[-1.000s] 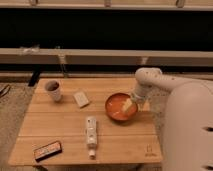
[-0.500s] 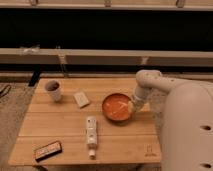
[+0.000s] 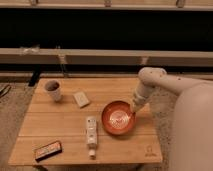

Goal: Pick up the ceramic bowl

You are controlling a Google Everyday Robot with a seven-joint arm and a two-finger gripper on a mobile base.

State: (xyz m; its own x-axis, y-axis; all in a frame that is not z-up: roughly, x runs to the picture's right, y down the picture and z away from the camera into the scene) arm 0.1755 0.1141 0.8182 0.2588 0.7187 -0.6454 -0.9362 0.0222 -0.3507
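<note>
Orange-red ceramic bowl [image 3: 119,117] now slightly leftward, end effector [image 3: 134,108] at its right rim, grip indiscernible.

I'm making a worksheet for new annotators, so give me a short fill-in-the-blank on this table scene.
1. The gripper is at the ceramic bowl's ____ rim, as the camera sees it.
2. The white bottle lies on the table to the ____ of the bowl.
3. The small pale cup stands near the table's far ____ corner.
4. The flat dark packet lies near the ____ left corner.

Missing words: right; left; left; near
</note>
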